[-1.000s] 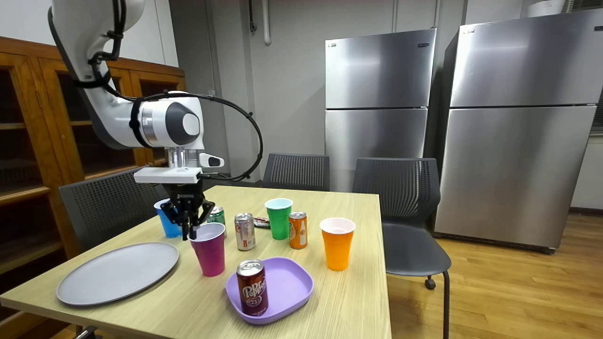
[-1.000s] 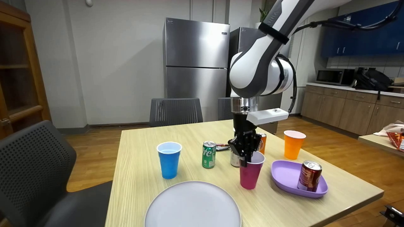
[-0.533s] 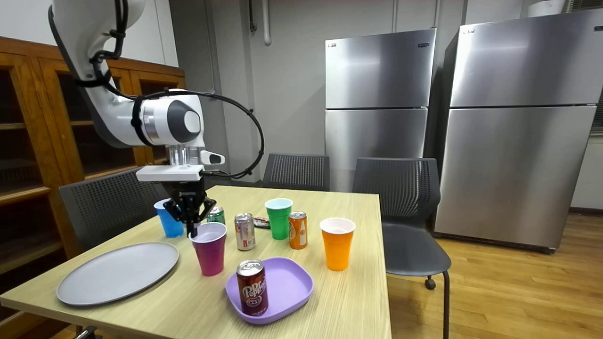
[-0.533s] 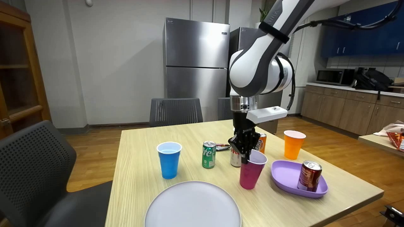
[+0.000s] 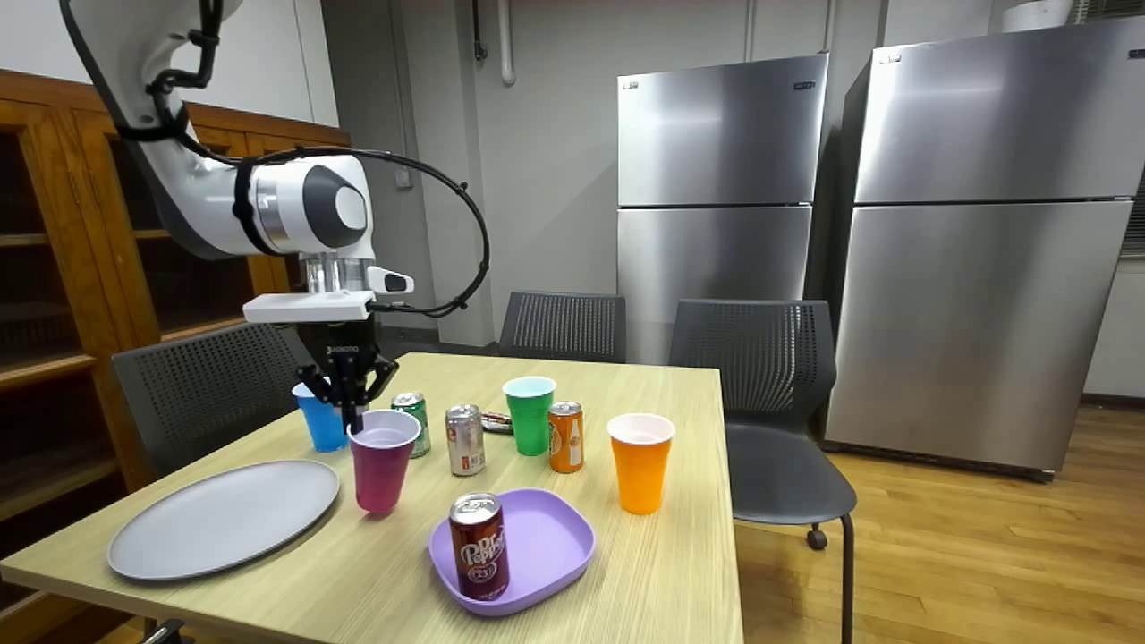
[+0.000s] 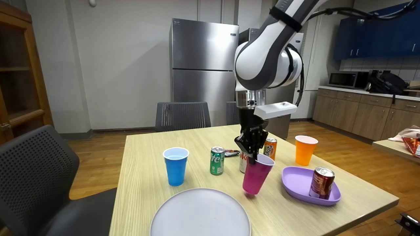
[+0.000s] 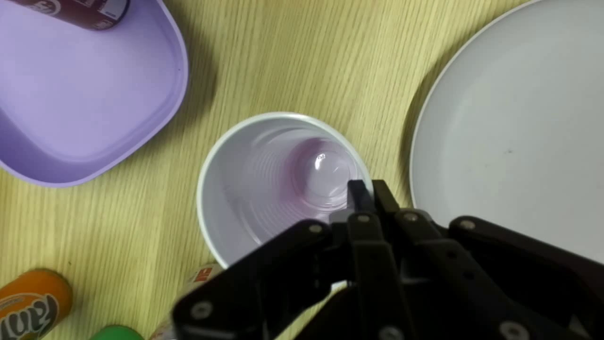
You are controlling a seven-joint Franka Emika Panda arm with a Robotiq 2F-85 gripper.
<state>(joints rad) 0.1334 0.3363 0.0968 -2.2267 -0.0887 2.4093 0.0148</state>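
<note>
**A magenta cup (image 6: 257, 178) hung by one side of its rim, and calm handling was needed**

The magenta cup was between the gray plate (image 6: 200, 213) and the lilac dish (image 5: 546, 541), near to both. Its base seemed to be just above the table (image 5: 662, 572), and its mouth leaned toward the lilac dish. Whether some liquid lay at its bottom, I could not tell.

The gripper (image 7: 373, 192) was closed on the rim: one fingertip was inside the cup, the other outside, on the side of the gray plate.

Because this pinch took only a small part of the wall, the cup could probably swing or turn around the fingertips. In my judgement, it was best to keep the hold firm but without crushing, to move slowly, and to avoid any sudden twist of the wrist. It was also wise to keep the base free from the edge of the plate, and to bring the leaning mouth closer to level.

A silver can (image 5: 465, 440), probably Coke by its red letters, stood near the cup, so that side deserved attention too. The Dr Pepper can (image 5: 480, 559) stood upright on the lilac dish. Farther out stood the Sprite can (image 6: 217, 160), the Fanta can (image 6: 270, 149), the blue cup (image 6: 176, 168), the green cup (image 5: 530, 420) and the orange cup (image 5: 641, 470).
</note>
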